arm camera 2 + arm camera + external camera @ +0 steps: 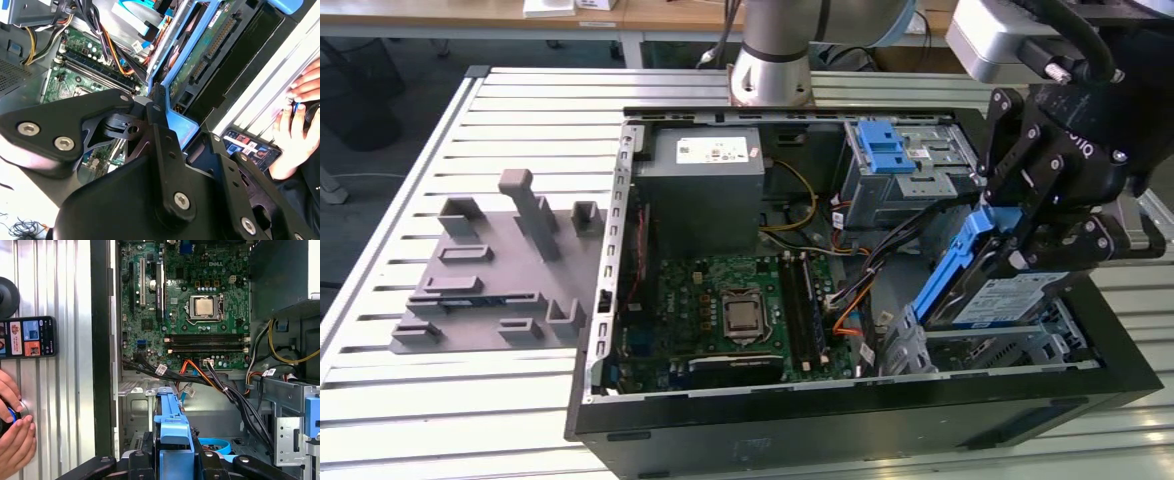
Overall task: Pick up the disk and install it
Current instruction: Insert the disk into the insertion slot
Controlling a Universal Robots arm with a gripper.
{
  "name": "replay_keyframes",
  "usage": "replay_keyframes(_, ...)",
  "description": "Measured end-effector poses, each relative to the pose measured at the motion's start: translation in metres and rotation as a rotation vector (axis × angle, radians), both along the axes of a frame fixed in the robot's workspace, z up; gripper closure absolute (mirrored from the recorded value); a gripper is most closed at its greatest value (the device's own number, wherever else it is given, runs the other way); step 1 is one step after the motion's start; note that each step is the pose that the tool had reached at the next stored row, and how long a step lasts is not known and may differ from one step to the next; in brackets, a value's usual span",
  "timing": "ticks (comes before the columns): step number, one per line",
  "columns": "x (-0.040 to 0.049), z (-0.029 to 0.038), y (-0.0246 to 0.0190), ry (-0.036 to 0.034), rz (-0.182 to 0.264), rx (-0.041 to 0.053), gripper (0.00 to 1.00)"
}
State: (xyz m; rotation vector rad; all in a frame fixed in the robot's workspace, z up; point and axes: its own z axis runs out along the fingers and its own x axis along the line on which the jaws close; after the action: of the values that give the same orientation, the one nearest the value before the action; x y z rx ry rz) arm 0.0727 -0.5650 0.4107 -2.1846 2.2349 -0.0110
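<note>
**Disk clamped in gripper, tilted over drive cage at the case's right end**

The disk point(1007, 298) is in the lower right of the exterior view, off the surface, just above the metal drive cage point(987, 348). It sits steeply tilted: the long axis runs from upper right down to lower left, and the labelled face points toward the camera. One blue rail point(945, 270) runs along its left edge. The second wrist view shows the disk's green board side. The gripper point(1047, 250) has its jaws closed narrow on the disk's upper end, and its black fingers point(207, 460) flank the blue frame in the first wrist view.

The open computer case point(854, 425) lies on its side on a slatted aluminium table point(400, 400). Desks and dark floor run along the top of the frame.

Inside the case:
- The motherboard point(720, 300) is at centre.
- The grey power supply box point(707, 175) is above it.
- The blue latch bracket point(887, 150) is at upper right.
- A cable bundle point(861, 290) crosses just left of the disk, close to the cage.

A grey fixture plate point(494, 270) lies on the table at the exterior view's left. In the first wrist view, a person's hand point(15, 440) and a phone point(27, 337) are on the table beside the case.
</note>
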Motion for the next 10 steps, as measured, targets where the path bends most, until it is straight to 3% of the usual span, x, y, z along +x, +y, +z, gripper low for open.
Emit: replay_keyframes(10, 0.0, -0.0059, -0.0001, 0.0, 0.0, 0.0005, 0.64)
